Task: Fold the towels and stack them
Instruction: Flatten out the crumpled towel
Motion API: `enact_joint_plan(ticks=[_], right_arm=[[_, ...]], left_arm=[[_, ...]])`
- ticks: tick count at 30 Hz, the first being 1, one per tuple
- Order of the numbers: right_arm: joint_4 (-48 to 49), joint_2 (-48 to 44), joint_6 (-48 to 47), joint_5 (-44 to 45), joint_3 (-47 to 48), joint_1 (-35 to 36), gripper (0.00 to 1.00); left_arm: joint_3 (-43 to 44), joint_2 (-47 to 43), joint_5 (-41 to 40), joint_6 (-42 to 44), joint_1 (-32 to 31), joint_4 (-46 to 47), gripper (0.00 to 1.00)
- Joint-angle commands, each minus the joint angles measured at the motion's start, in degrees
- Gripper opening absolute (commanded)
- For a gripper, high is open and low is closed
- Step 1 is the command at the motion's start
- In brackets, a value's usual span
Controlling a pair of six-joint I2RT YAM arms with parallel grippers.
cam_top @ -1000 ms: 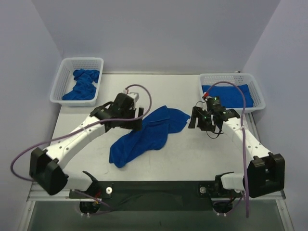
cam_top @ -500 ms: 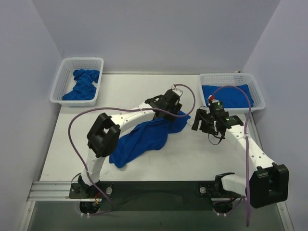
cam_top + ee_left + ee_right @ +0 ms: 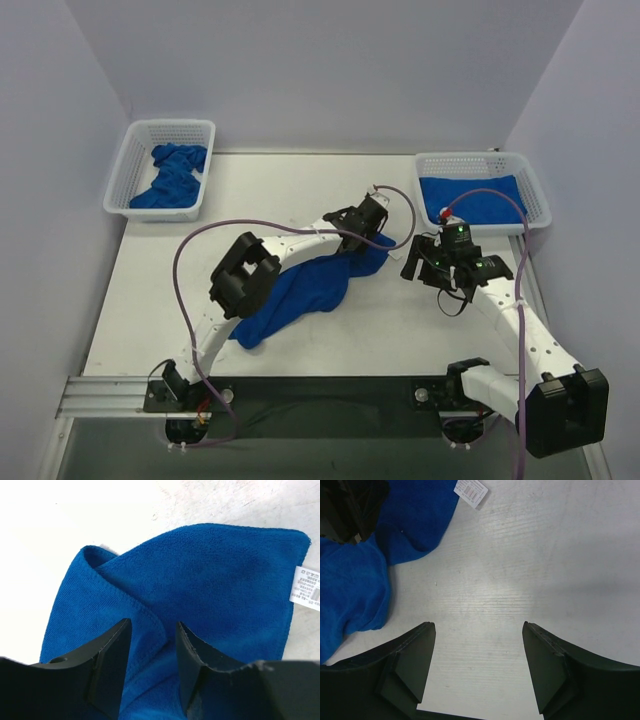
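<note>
The left arm has stretched further across the table [image 3: 400, 330], carrying the left gripper [image 3: 372, 228] to the far right corner of the loose blue terry towel [image 3: 300, 285]. The right gripper [image 3: 420, 262] has dropped back slightly toward the near edge.

One such towel lies rumpled mid-table, with one white label [image 3: 305, 587] at its corner. In the wrist view the left gripper [image 3: 152, 625] has its two black fingers a little apart, astride a raised fold of the towel [image 3: 215, 580]. The right gripper [image 3: 477, 625] is spread wide over bare table, just beside the towel's edge [image 3: 350, 590].

There are two white mesh plastic baskets. The left basket [image 3: 170, 123] holds crumpled blue cloth [image 3: 172, 178], whose count cannot be told. The right basket [image 3: 470, 156] holds one flat folded blue towel [image 3: 480, 198].
</note>
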Motion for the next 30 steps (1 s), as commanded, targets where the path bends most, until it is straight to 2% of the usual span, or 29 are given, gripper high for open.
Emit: enact_joint_plan(ticks=[1,13,16,20,25,26,27,28,30], right_arm=[[-0.79,-1.16,0.49,1.55,-0.73,-0.38,0.71],[-0.88,0.42,0.14,1.29,-0.38,-0.47,0.71],[-0.88,0.42,-0.04,1.29,-0.38,-0.47,0.71],[-0.88,0.07,-0.3,1.38,-0.64,-0.38,0.71],[-0.88,-0.2,-0.39,1.55,-0.73,-0.47,0.71],[-0.88,-0.2,-0.39,1.55,-0.73,-0.47,0.71],[-0.79,-0.11,-0.39,1.46,-0.64,-0.47,0.71],[-0.79,0.07,-0.47,1.55,-0.38,-0.47,0.71],[-0.79,0.5,-0.47,1.38,-0.2,-0.38,0.71]], left_arm=[[3.36,1.12,-1.23,0.82,0.09,1.43,0.5],[1.08,0.51,-2.01,1.0,-0.35,0.99,0.51],[1.17,0.77,-2.98,1.09,-0.35,0.82,0.48],[1.6,1.04,-3.77,1.26,-0.26,0.82,0.36],[1.34,1.21,-3.6,1.17,-0.17,0.47,0.36],[1.26,1.21,-3.51,1.17,-0.17,0.38,0.34],[1.26,0.95,-3.42,1.17,-0.17,0.2,0.27],[1.17,0.69,-3.34,1.26,-0.17,0.38,0.27],[1.08,0.42,-2.9,1.87,-0.17,0.29,0.33]])
